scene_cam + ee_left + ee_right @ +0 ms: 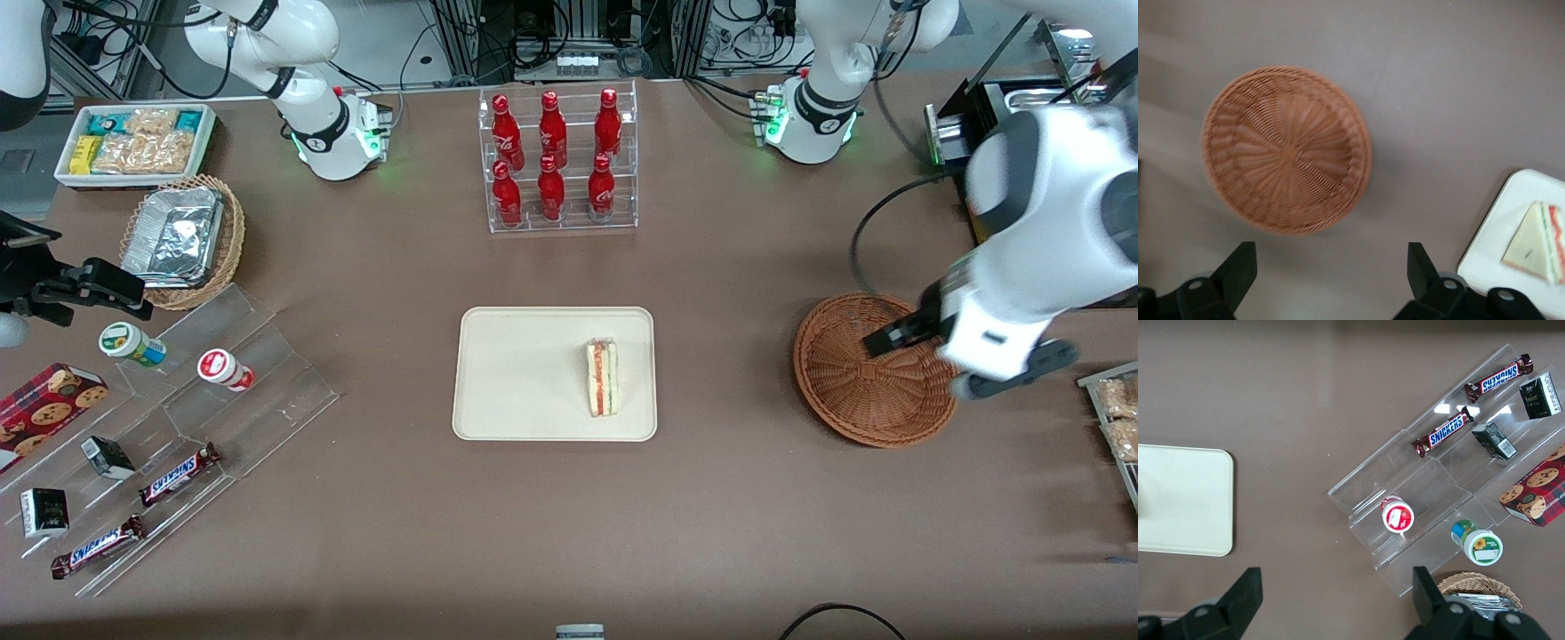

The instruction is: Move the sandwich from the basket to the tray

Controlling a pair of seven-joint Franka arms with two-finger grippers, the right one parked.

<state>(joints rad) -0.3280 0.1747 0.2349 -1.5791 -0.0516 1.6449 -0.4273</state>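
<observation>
The sandwich (602,378) lies on the tray (507,373), standing on edge with its red and green filling stripe showing, close to the rim at the working arm's end. The basket (849,391) is empty; its woven bottom shows bare in the left wrist view (1286,148). So the task looks finished, and what remains is a clean withdrawal.

The gripper (1331,267) hangs above the table, over the edge of the basket, well apart from the tray. Its fingers (1238,265) are spread wide with nothing between them.

Little can go wrong with the sandwich itself unless something touches it. The wedge sits near the tray's rim rather than in the middle, so a knock to the tray from the working arm's end could tip it flat or push it against the rim. That would need the arm to swing back low toward the tray, which nothing here calls for.

The nearer risk is the basket. In the front view the arm's wrist overlaps the basket's rim, and how high it hangs above the wicker cannot be told from above. If the arm drops or sweeps sideways while low, a spread finger could catch the rim and drag or flip the light bowl. The black cable (876,227) running beside the basket, farther from the front camera, could also snag as the arm moves.

Lifting straight up before any sideways travel would avoid both.
</observation>
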